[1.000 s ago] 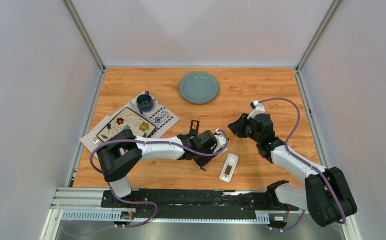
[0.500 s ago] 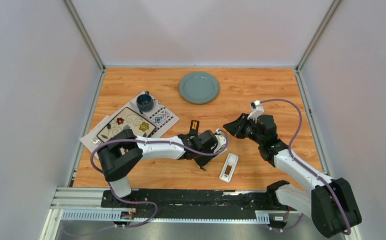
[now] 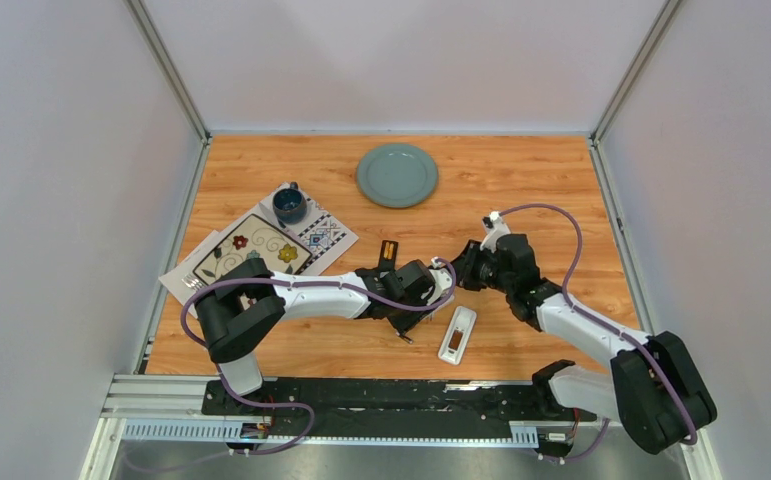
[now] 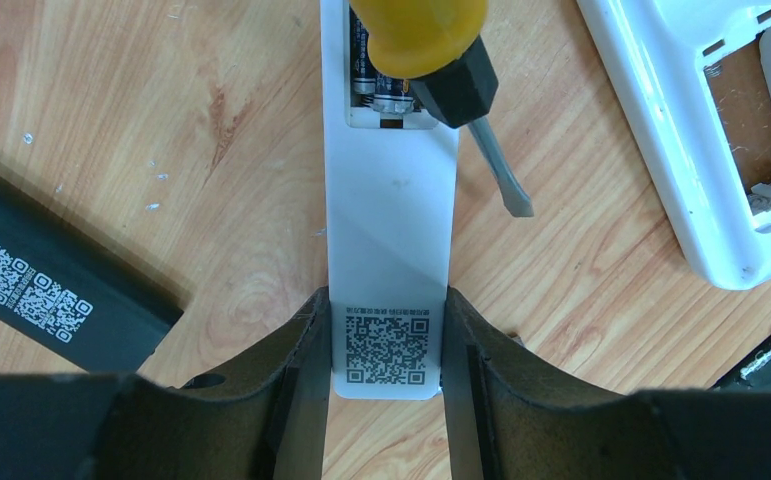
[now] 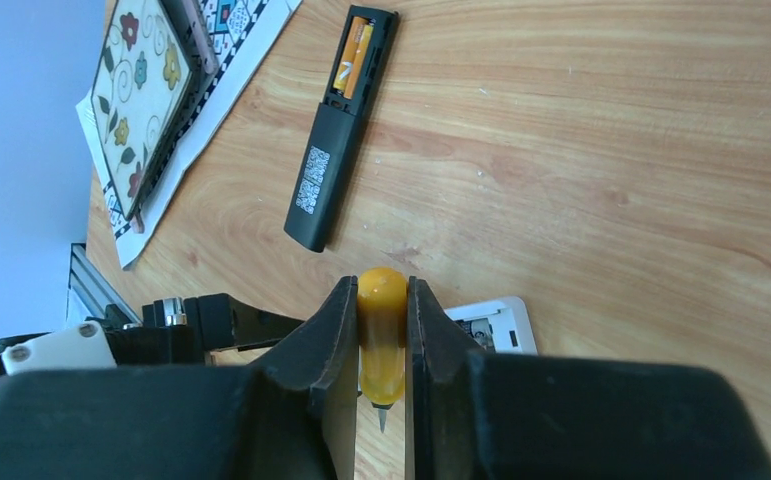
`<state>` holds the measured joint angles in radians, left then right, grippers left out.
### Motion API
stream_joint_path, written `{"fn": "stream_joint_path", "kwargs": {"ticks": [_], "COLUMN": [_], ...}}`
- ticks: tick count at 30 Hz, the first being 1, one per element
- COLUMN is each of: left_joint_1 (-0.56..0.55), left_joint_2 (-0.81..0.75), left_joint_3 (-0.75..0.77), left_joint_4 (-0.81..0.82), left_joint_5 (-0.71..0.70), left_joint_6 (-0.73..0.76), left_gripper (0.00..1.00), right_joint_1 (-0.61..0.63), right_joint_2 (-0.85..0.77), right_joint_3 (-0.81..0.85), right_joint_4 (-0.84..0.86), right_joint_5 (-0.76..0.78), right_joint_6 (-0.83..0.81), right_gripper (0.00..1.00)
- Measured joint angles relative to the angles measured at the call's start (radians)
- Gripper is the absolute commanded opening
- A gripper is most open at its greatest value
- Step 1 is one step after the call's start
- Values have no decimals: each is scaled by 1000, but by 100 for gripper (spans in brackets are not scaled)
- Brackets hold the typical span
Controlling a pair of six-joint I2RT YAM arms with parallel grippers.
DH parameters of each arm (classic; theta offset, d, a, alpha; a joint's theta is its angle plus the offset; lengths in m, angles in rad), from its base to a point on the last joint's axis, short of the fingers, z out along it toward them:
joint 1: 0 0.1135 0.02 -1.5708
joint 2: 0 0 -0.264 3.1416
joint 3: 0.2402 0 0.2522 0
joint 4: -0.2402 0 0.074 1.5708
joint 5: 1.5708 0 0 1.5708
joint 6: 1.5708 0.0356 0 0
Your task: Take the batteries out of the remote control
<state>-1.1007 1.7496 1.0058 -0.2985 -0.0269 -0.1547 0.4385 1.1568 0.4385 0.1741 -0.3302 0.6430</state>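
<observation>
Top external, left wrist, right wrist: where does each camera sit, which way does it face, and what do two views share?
Top external: above and behind the bases, facing down at the table; left arm and right arm show.
Left wrist: on its arm, facing down along the left gripper, shut on a white remote.
Right wrist: on its arm, facing down past the right gripper, shut on the yellow-handled screwdriver.
Shared: both wrist views show that screwdriver and the black remote.

The wooden surface [image 3: 541, 170] carries a green plate [image 3: 397, 175] at the back and patterned papers [image 3: 326, 235] at the left. A black remote [image 3: 388, 253] lies near the middle. A white remote [image 4: 389, 250] lies flat, with a second white remote [image 3: 457, 333] just beside it, compartment open.
</observation>
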Motion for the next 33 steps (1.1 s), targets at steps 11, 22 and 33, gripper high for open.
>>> {"fn": "stream_joint_path", "kwargs": {"ticks": [11, 22, 33], "left_joint_1": [0, 0, 0], "left_joint_2": [0, 0, 1], "left_joint_3": [0, 0, 0], "left_joint_4": [0, 0, 0], "left_joint_5": [0, 0, 0], "left_joint_6": [0, 0, 0], "left_gripper": [0, 0, 0], "right_joint_1": [1, -23, -63], "right_joint_2": [-42, -42, -35], "right_joint_3": [69, 87, 92], "right_joint_4": [-94, -161, -183], "right_joint_5": [154, 298, 336], "right_joint_6": [-28, -34, -38], "right_gripper": [0, 0, 0]}}
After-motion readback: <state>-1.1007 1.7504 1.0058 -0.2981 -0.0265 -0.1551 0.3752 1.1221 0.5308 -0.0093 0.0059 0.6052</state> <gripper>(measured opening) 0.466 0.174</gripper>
